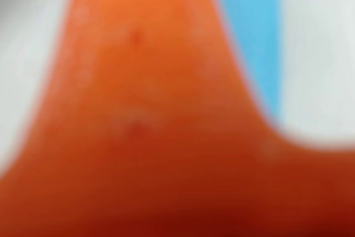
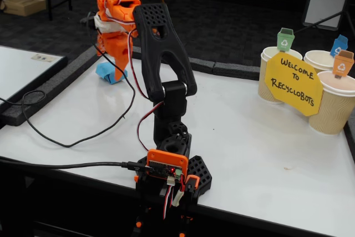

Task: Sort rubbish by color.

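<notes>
Fixed view: arm reaches to the far left of the white table; orange gripper is down over the light blue wad, which lies on the tabletop at its tip. Whether the jaws are closed on it or merely around it, I cannot tell. Wrist view is blurred: an orange finger with blue paper just right of it. No green wad visible. Paper cups stand far right, close together. Judged: crumpled paper, light, soft, springy, not fragile; pinch across its bulk, not a loose flap.
</notes>
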